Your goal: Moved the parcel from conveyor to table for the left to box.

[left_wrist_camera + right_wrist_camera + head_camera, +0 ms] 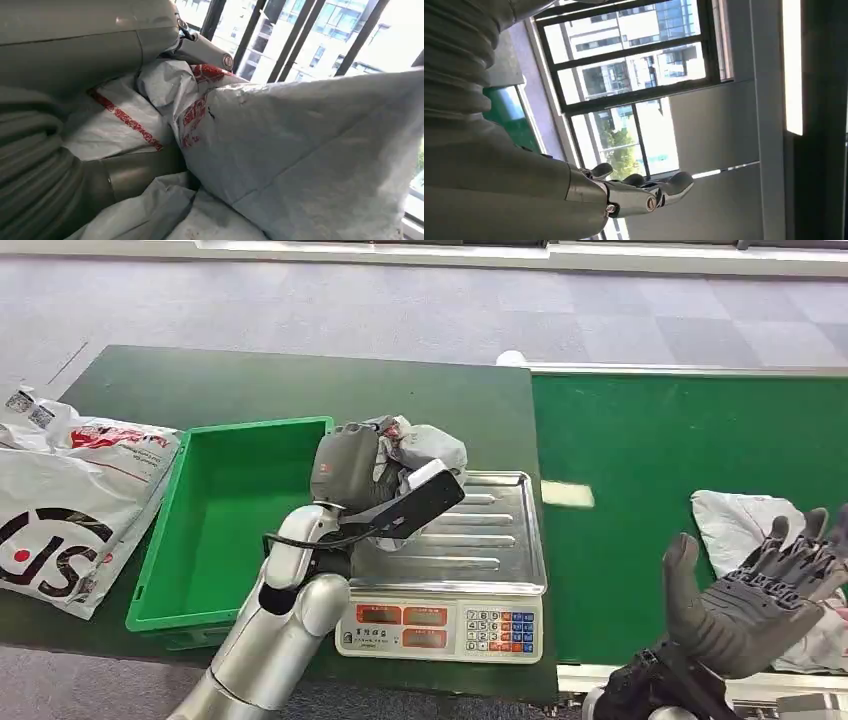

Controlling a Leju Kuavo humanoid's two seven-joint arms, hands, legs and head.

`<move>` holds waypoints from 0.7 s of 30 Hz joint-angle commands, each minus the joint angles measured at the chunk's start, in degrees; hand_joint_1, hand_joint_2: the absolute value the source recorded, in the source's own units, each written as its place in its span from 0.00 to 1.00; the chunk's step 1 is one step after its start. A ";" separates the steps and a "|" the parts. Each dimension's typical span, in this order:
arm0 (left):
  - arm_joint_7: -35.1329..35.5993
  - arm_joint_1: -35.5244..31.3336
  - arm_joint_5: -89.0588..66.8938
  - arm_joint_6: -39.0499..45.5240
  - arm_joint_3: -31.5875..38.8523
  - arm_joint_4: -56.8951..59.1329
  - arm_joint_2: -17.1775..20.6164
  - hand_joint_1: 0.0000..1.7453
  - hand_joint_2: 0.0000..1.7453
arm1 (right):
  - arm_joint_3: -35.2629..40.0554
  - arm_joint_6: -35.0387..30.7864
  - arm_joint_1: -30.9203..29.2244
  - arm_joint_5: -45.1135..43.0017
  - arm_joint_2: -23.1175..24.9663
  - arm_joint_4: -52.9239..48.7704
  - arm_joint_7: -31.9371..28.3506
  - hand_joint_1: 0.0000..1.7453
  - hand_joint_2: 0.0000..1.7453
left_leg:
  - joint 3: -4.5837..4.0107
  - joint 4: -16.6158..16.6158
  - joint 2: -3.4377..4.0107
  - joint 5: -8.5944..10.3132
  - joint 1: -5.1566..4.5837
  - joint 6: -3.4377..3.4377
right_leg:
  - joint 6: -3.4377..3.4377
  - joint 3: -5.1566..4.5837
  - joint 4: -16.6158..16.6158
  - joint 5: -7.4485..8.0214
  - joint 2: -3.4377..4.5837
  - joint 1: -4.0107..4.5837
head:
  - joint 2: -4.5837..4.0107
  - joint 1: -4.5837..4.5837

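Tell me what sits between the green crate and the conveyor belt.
In the head view, a weighing scale with a steel tray stands on the table between the green crate and the conveyor belt. The left robot hand holds a grey parcel above it.

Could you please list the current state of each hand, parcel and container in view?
left hand: grips a grey parcel, raised above the scale tray
right hand: holds nothing, fingers spread, over the conveyor
second grey parcel: lying flat on the conveyor
green box: nothing inside
white bags: lying on the table beside the box
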 commanded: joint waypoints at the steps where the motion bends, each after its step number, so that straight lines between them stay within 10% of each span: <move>1: -0.08 -1.53 -0.14 -0.38 1.65 1.16 1.20 1.00 1.00 | -1.95 -0.05 -0.90 -0.18 -0.92 0.64 0.01 0.00 1.00 | 0.04 -0.07 0.08 0.03 0.02 0.01 | -0.07 0.03 -0.08 0.06 0.06 0.03 | 0.00 0.00; 21: -0.08 -1.53 -0.14 -0.38 1.65 1.16 1.20 1.00 1.00 | -1.95 -0.05 -0.90 -0.18 -0.92 0.64 0.01 0.00 1.00 | 0.05 -0.07 0.06 0.03 0.01 0.01 | -0.06 0.03 -0.08 0.05 0.05 0.02 | 0.00 0.00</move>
